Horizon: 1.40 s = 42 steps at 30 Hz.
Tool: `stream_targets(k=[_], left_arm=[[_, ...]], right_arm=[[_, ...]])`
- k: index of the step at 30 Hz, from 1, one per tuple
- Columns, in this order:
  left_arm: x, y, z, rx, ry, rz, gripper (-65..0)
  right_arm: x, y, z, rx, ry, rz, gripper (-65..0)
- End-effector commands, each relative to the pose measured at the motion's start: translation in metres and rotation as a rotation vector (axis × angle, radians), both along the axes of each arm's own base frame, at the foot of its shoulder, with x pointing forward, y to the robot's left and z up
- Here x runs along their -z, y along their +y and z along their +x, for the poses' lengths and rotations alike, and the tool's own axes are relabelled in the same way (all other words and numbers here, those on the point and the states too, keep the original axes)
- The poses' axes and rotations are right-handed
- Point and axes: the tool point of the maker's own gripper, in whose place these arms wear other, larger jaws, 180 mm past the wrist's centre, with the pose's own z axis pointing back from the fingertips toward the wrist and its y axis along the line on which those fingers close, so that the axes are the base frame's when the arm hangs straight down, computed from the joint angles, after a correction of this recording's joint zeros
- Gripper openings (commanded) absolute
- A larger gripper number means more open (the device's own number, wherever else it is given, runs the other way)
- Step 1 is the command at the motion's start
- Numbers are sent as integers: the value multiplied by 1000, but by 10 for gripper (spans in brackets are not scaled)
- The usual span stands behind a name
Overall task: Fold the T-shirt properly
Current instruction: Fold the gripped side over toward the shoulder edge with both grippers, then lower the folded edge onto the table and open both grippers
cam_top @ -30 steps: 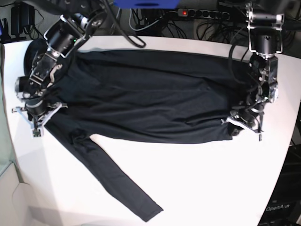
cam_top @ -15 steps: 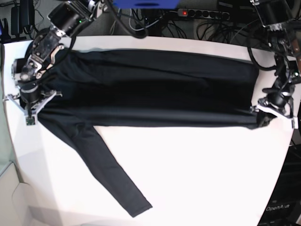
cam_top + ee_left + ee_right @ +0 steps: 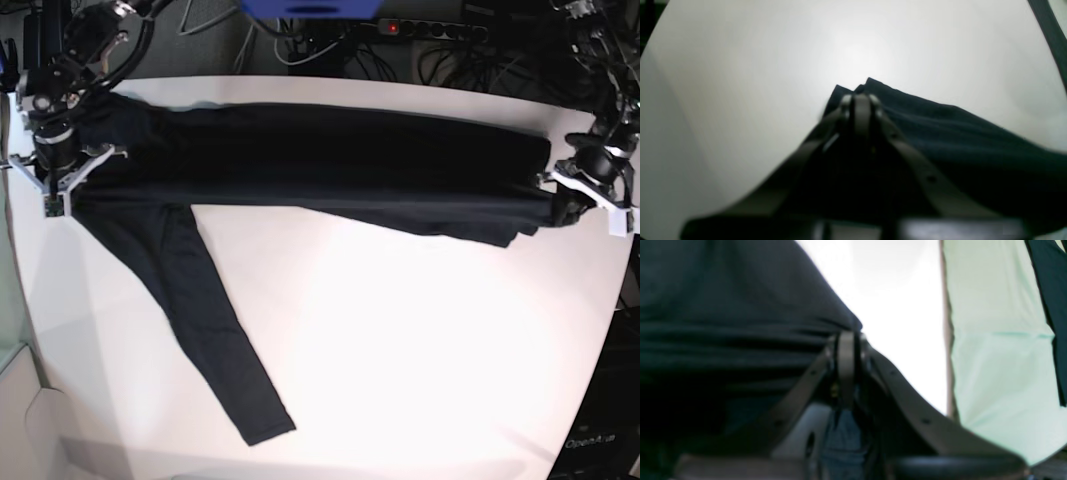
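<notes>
The T-shirt (image 3: 320, 170) lies stretched in a long dark band across the far part of the white desk (image 3: 400, 350), its long axis running left to right in the base view. Each end of that band is held by one arm. The right claw (image 3: 55, 175) is closed on the cloth at the far-left end, by the shoulder; its wrist view shows the jaws pressed together with dark fabric bunched at the tips. The left claw (image 3: 590, 195) is closed on the cloth at the far-right end, by the hem, and its wrist view shows the jaws pinched on a folded corner of the fabric.

So the body of the shirt lies between the two claws, taut along the line that joins them, with neither arm nearer to its middle than the other. One long sleeve (image 3: 210, 330) hangs off this line: it starts just beside the right claw and runs diagonally toward the near edge of the desk, well apart from the left claw. By my reading, any move that deals with the sleeve falls to the right arm, which is far closer to it.
</notes>
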Motion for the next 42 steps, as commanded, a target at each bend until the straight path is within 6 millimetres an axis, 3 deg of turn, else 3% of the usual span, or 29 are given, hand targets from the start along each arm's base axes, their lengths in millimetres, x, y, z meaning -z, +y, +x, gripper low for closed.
stream_targets(k=[1, 7, 18, 28, 33, 40, 42], left_arm=[[-8, 4, -3, 1, -30, 15, -650], [9, 15, -28, 6, 13, 25, -650], [55, 23, -49, -24, 128, -50, -650], [58, 24, -49, -27, 135, -56, -650], [59, 25, -49, -33, 134, -58, -650], [89, 33, -61, -69, 222, -64, -649], [95, 36, -60, -67, 253, -21, -590]], right_arm=[[-12, -7, -4, 0, -32, -24, -650], [-1, -6, -25, -3, 13, -13, -650], [38, -1, -53, 8, 121, 50, -650], [65, 0, -65, 28, 184, 100, -642], [67, -4, -65, 30, 194, 98, -557], [67, -4, -66, 31, 195, 98, -379], [67, -3, -65, 29, 192, 101, -347]])
